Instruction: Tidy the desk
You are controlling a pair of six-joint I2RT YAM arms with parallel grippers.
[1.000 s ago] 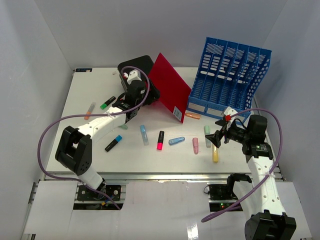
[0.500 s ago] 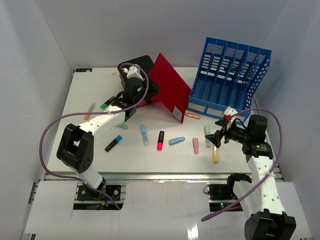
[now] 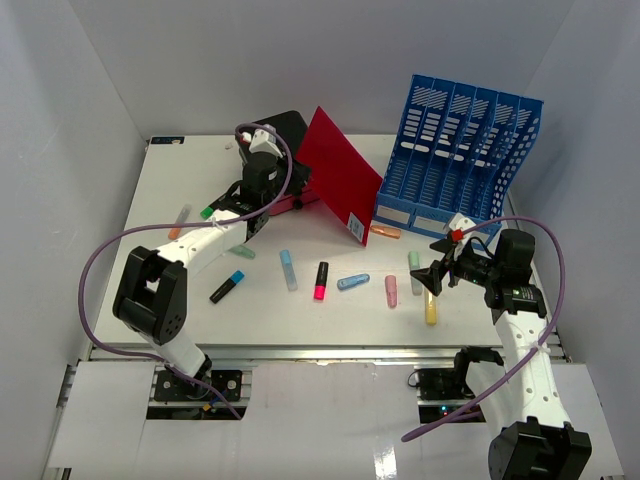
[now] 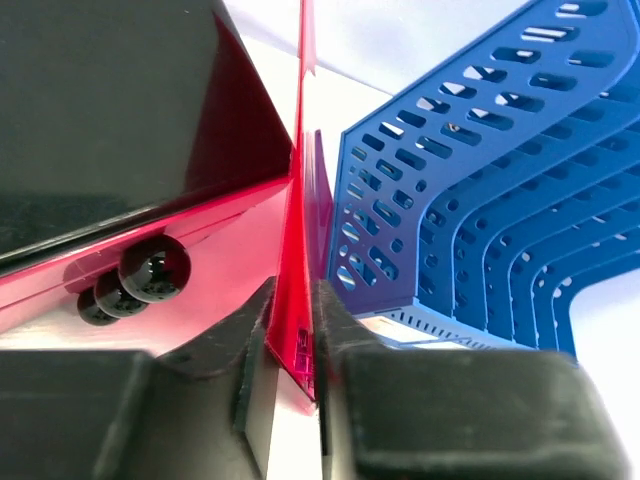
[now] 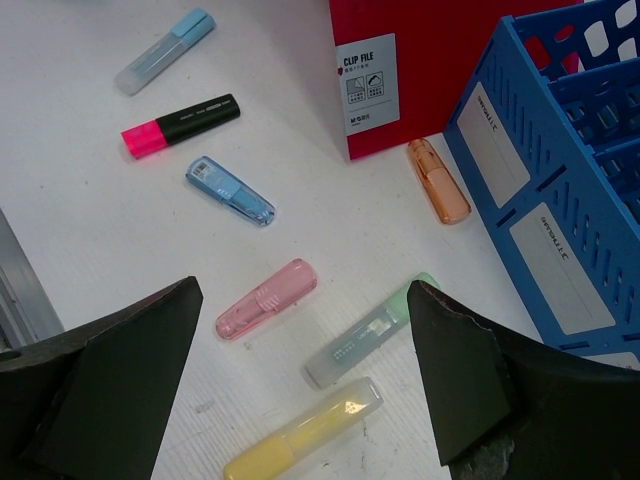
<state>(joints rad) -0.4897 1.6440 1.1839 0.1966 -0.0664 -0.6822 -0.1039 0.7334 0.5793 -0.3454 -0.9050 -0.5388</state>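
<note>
Because the left end effector (image 3: 283,197) reaches toward the back edge of the tabletop (image 3: 190,170), which lies before the 2 arms, pulling could drag the red folder (image 3: 340,180) across loose markers (image 3: 352,282). Left wrist: jaws pinch narrowly on the folder's thin edge; it may flex or slip. Right wrist: the right end effector (image 5: 300,300) gapes wide over markers, empty.

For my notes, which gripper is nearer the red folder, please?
Left. The left gripper pinches the edge of the red folder; the right gripper hovers over the highlighters.

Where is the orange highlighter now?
Top view, right of centre: the orange highlighter lies on the desk between the red folder and the blue file rack.
</note>
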